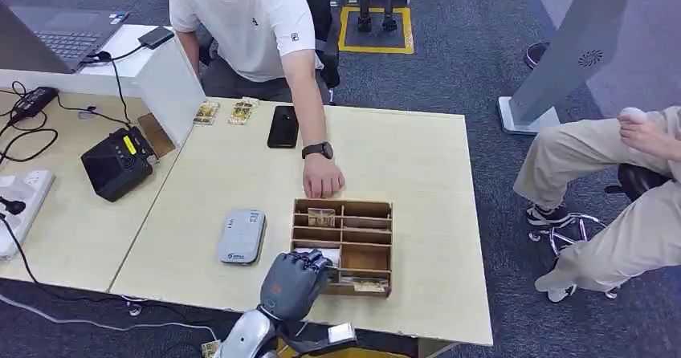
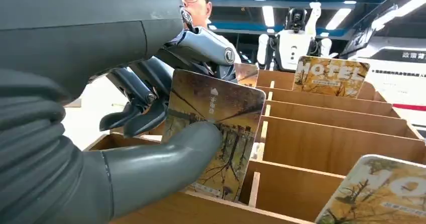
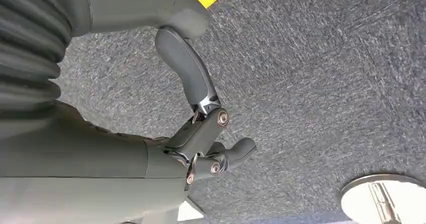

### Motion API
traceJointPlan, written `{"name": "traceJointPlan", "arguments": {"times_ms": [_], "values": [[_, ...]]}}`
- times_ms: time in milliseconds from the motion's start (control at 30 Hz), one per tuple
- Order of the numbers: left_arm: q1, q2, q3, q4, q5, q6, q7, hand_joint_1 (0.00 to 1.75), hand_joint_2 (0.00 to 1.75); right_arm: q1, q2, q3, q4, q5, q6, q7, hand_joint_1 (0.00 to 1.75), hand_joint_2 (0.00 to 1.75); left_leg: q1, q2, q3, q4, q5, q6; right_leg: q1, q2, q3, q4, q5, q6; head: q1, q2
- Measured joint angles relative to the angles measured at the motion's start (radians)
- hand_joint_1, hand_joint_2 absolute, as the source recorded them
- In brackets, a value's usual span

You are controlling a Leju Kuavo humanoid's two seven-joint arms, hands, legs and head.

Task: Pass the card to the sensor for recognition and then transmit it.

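Two robot hands appear across the views. The left robot hand [image 1: 294, 282] reaches over the near edge of the surface [image 1: 417, 173] into the wooden card rack [image 1: 344, 246], at its near-left compartments. In the left wrist view this robot hand [image 2: 150, 108] pinches a card [image 2: 216, 133] between the thick grey thumb [image 2: 166, 158] on the printed face and the darker fingers [image 2: 135, 103] behind it. The card stands upright, its lower edge down inside a rack compartment; its print shows autumn trees.

Other cards stand in the rack: one with "HOTEL" lettering [image 2: 331, 76] in a far compartment and one [image 2: 374, 194] close to the camera. In the head view a card [image 1: 321, 216] sits in the far-left compartment of the rack.

The right robot hand [image 3: 201, 133] hangs over grey carpet [image 3: 326, 83], fingers loosely curled and apart, holding nothing.

The grey card sensor [image 1: 242, 235] lies flat on the surface just left of the rack, apart from it. A person's hand [image 1: 323, 183] rests on the surface at the far edge of the rack; a watch [image 1: 317, 150] is on the wrist. A black phone [image 1: 283, 126] and two further cards [image 1: 223, 112] lie near the far edge of the surface. A second person [image 1: 610, 189] sits to the right.
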Motion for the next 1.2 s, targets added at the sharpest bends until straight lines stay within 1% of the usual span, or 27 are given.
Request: {"name": "traceJointPlan", "arguments": {"times_ms": [167,333,700,1200], "values": [[0.004,-0.001,0.019,-0.004,0.004,0.000,-0.019,1.75,1.75,0.000,0.000,0.000,0.001,0.015,0.000,0.009,0.00,1.75,0.000,0.000,0.000,0.000,0.000,0.000,0.000,0.000,0.000,0.000,0.000,0.000,0.000,0.000],[0.010,-0.005,0.043,-0.013,0.019,0.000,-0.064,1.75,1.75,0.000,0.000,0.000,0.003,0.006,0.000,0.010,0.00,1.75,0.000,0.000,0.000,0.000,0.000,0.000,0.000,0.000,0.000,0.000,0.000,0.000,0.000,0.000],[0.017,-0.009,0.074,-0.021,0.024,0.000,-0.095,1.75,1.75,-0.001,-0.001,0.000,0.008,0.010,0.000,0.015,0.00,1.75,0.000,0.000,0.000,0.000,0.000,0.000,0.000,0.000,0.000,0.000,0.000,0.000,0.000,0.000],[0.020,-0.011,0.092,-0.022,0.056,0.000,-0.124,1.75,1.75,-0.001,-0.001,0.000,0.010,0.012,0.000,0.015,0.00,1.75,0.000,0.000,0.000,0.000,0.000,0.000,0.000,0.000,0.000,0.000,0.000,0.000,0.000,0.000]]}}
